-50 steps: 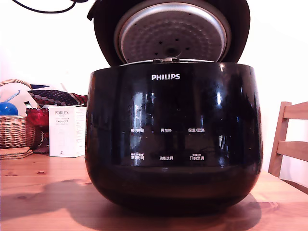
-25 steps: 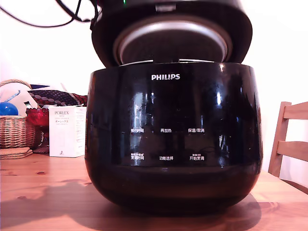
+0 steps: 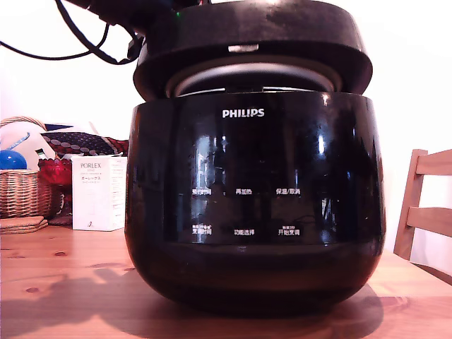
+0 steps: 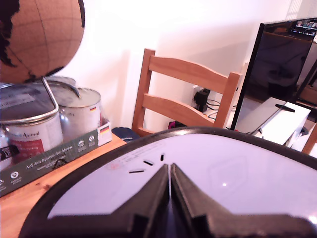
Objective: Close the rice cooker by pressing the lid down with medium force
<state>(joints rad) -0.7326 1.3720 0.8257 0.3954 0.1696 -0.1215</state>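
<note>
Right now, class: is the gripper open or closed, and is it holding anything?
Gripper: closed, fingers together with only a thin slit between them, holding nothing; its tips rest on top of the lid.

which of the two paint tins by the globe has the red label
The nearer tin, at the tray's front; the tin behind it shows plain silver with a small flag sticker.

In the exterior view the lid [image 3: 254, 53] covers most of its own silver inner plate [image 3: 251, 73], leaving only a thin arc visible. The arm above runs off the top edge, so the end effector [image 4: 169, 171] is unseen there. The chair [image 3: 426, 208] is cut by the exterior view's right edge, and the basket [image 3: 25, 187] by its left. The small print on the white box [image 3: 99, 192] is unreadable.
</note>
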